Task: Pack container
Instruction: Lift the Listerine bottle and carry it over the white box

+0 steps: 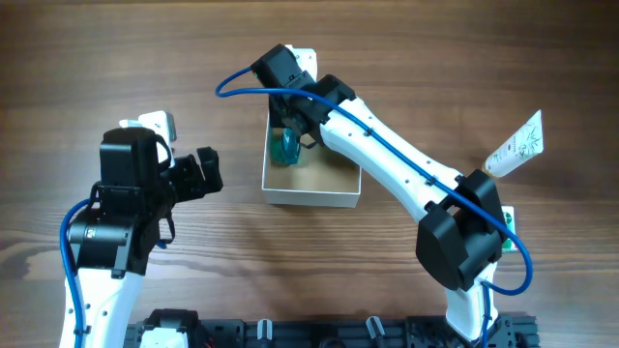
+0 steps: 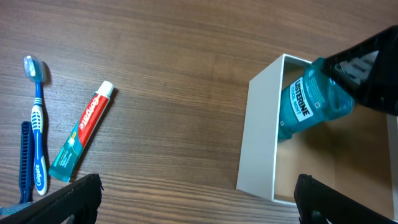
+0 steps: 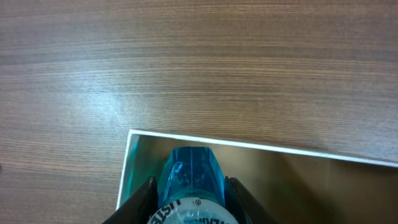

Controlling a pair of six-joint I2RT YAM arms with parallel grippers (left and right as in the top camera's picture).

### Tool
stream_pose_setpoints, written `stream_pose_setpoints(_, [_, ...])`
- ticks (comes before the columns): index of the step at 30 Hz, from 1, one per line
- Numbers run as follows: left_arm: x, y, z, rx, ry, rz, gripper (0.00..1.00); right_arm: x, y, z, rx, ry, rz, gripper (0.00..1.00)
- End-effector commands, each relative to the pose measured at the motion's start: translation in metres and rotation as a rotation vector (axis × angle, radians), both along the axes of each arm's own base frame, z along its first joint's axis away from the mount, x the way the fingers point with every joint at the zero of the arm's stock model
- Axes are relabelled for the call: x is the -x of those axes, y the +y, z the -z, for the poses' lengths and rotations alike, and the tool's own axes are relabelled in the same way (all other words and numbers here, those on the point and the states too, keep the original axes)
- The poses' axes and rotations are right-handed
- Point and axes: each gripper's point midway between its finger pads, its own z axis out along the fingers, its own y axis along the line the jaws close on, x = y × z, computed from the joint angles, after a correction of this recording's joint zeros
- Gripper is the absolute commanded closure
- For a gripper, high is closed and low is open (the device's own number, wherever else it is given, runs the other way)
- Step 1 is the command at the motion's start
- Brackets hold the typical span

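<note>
Teal translucent plastic marks the thing in hand: a small mouthwash bottle with a white printed label [image 2: 308, 99] is pinched between the fingers of the right gripper [image 3: 193, 202], which are pressed against its two sides. The bottle is held within the rim of the small square cardboard container [image 1: 311, 196], white outside and tan inside, at the corner farthest from the robot and toward the left arm's side. Its long axis is slanted, with the base lowered toward the container's left wall and the cap end hidden in the gripper. Whether the base touches the container's floor cannot be told.

The left gripper [image 1: 206, 172] is held empty with its fingers spread wide, near the container's left wall but apart from it. Farther out on that same side, a blue-and-white toothbrush [image 2: 37, 124] and a red, white and teal toothpaste tube [image 2: 81, 140] are laid on the brown wooden table [image 2: 186, 62], well apart from the container.

The placing step is judged nearly done: the bottle is already inside the walls, so only lowering and release seem needed. A lean against the left wall is the likely risk. The left arm is judged nearer to the remaining items.
</note>
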Motion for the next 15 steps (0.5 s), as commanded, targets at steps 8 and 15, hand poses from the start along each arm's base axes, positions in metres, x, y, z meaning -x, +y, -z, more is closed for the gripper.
stream_pose_setpoints(8, [-0.003, 0.000, -0.010, -0.004, -0.026, -0.002, 0.00, 0.004, 0.009, 0.004, 0.017, 0.030, -0.102, 0.34])
stream_pose_setpoints(15, [-0.003, 0.000, -0.010, -0.004, -0.026, -0.002, 0.00, 0.013, 0.004, 0.008, 0.039, 0.070, -0.106, 0.32])
